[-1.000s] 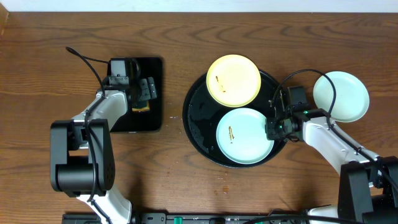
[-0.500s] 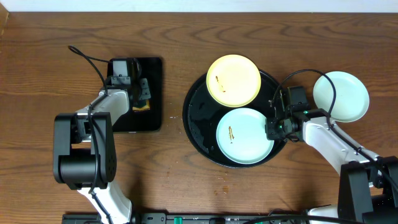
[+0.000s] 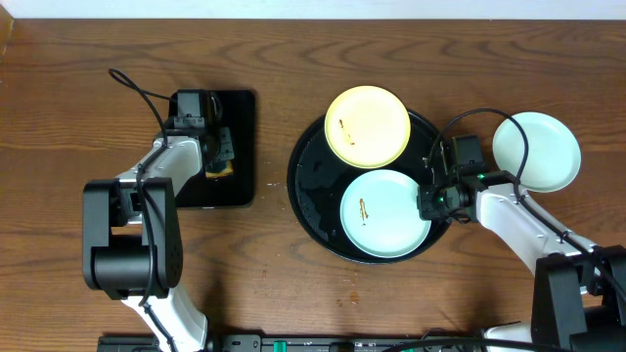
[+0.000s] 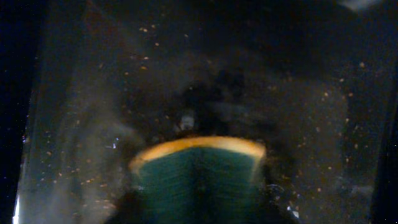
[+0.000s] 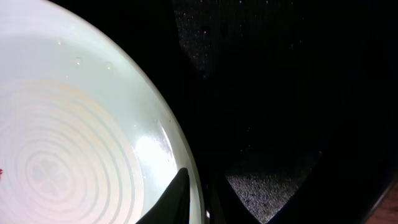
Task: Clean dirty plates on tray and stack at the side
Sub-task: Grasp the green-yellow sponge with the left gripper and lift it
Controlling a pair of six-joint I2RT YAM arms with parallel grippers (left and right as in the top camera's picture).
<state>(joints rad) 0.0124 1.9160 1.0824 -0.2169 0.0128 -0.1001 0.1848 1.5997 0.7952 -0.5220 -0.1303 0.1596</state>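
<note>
On the round black tray [image 3: 308,186] lie a pale yellow plate [image 3: 367,125] and a mint-white plate [image 3: 383,213], each with a small brown smear. My right gripper [image 3: 428,207] is shut on the mint plate's right rim [image 5: 74,143]. One finger [image 5: 174,199] lies over the rim and the other is under it. Another mint-white plate [image 3: 536,150] rests on the table to the right of the tray. My left gripper [image 3: 221,156] is down in the rectangular black tray [image 3: 240,147], shut on a green and yellow sponge [image 4: 196,171] that bows between its jaws.
The rectangular tray sits left of the round tray with a strip of bare wood between them. The right arm's cable [image 3: 479,117] loops between the round tray and the plate on the table. Small crumbs [image 3: 352,291] lie on the wood in front of the round tray.
The left gripper's jaws have closed in on the sponge in the rectangular tray. The right gripper and all three plates have stayed where they were.
</note>
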